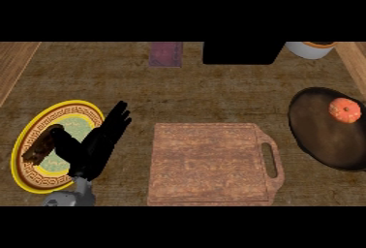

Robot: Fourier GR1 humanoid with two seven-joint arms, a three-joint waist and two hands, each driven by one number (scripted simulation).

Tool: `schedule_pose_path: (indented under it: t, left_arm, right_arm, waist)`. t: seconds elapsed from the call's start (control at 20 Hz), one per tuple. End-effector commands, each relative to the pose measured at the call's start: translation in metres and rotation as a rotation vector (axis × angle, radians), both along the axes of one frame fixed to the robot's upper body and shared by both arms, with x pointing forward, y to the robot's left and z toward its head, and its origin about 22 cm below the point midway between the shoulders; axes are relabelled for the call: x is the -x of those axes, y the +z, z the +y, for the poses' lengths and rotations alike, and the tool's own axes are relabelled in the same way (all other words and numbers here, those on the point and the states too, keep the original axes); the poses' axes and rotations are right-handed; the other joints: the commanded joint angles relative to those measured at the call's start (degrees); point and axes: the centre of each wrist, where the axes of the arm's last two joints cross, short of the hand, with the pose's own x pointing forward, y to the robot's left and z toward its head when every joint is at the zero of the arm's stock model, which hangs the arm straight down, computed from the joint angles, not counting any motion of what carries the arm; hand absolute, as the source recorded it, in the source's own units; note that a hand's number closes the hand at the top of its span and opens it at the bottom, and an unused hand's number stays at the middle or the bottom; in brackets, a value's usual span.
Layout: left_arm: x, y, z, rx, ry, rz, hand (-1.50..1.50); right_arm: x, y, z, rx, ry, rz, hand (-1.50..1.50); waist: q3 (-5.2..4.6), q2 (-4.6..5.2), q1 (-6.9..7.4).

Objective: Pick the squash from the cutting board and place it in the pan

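Squash was off the cutting board and sat inside the dark pan, in the pan's upper part, right of the board and apart from it. The board's top was bare and its handle slot faced the pan. The board lay flat on the desk, lower centre of the head view. Left hand was left of the board, near its left edge, released: fingers straight, pointing up and away, grasping nothing. That hand overlapped the right side of a yellow-rimmed plate, which lay further left of the board. A brown item lay on the plate, partly under the hand; couldn't tell what it was or whether the hand touched it. Grey forearm came in from the lower edge, below the hand. Right hand didn't show in the view. Beyond the board's far edge, well apart: a purplish flat piece, a black box and, furthest right, a white container with something orange on top
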Motion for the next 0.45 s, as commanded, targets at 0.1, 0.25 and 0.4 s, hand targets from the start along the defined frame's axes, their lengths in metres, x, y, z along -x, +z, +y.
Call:
schedule_pose_path:
  t: [0.1,0.25,0.4]
  left_arm:
    - [-0.001,0.011,0.002,-0.007,-0.008,0.0,0.0]
    - [0.008,-0.015,-0.006,0.004,-0.016,0.015,0.0]
    - [0.008,0.016,0.015,-0.018,-0.002,0.002,0.0]
  right_arm:
    - [0.028,0.002,-0.014,0.003,0.033,-0.007,-1.5]
    - [0.053,-0.001,-0.021,0.019,0.067,-0.003,-1.5]
    - [0.043,0.017,-0.029,-0.005,0.084,0.0,-1.5]
  waist:
    - [0.0,-0.07,0.07]
    - [0.01,-0.04,0.0]
    - [-0.09,-0.22,-0.16]
